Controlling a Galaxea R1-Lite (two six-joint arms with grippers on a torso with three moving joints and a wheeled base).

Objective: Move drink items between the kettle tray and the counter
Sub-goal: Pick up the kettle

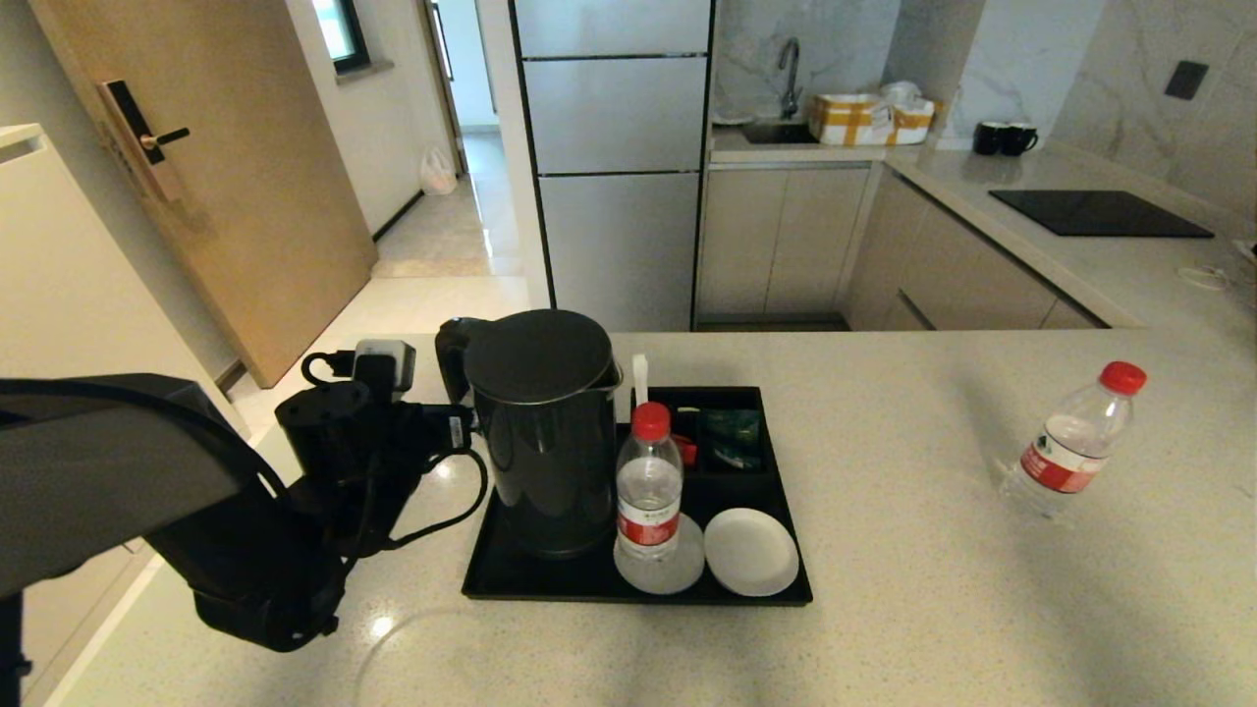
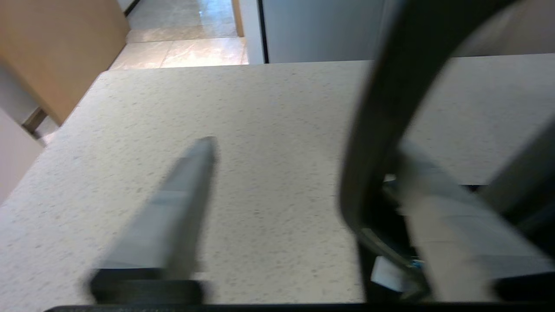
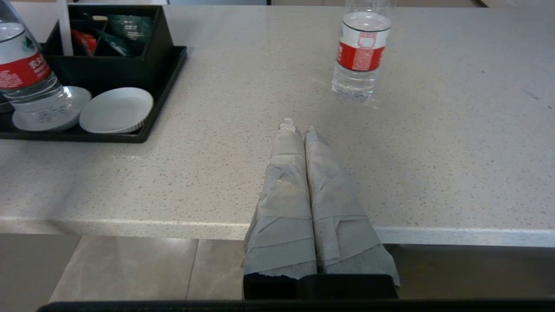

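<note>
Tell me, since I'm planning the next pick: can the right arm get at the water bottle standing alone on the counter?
Probably yes. The right claw is shut at the counter's near edge, and bare worktop lies between it and the water bottle. It must open first.

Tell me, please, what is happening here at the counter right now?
The robot's left pincer is at the handle of the black electric kettle, fingers apart on either side of the loop, not yet closed. The kettle stands on the black tray, beside a water bottle resting on a white saucer; a second saucer lies next to it. Another bottle stands alone on the counter. The right pincer is shut and idle at the counter's near edge.
</note>
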